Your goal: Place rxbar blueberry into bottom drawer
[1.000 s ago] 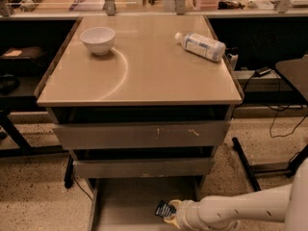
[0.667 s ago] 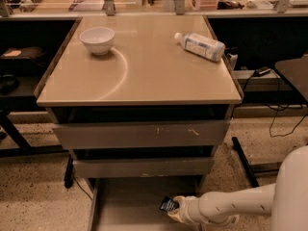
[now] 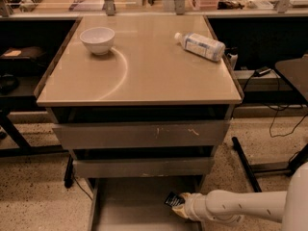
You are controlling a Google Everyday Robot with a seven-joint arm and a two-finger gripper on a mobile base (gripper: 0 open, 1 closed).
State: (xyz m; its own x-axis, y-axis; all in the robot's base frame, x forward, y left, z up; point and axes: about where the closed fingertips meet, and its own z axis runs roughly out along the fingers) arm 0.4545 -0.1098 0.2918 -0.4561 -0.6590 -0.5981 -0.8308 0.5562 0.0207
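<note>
- Snack bar (image 3: 172, 199): dark wrapper, tilted, over the bottom drawer (image 3: 130, 203) floor, close to its 3 o'clock wall. I cannot tell whether it touches the floor.
- Hand (image 3: 179, 205): reaches in from 3 o'clock, fingers pinched on the bar's right end.
- Risk: let go this near the wall, the bar could catch the rim and slide outside.
- Risk: a rising wrist could knock the middle drawer (image 3: 142, 167) at 12 o'clock.
</note>
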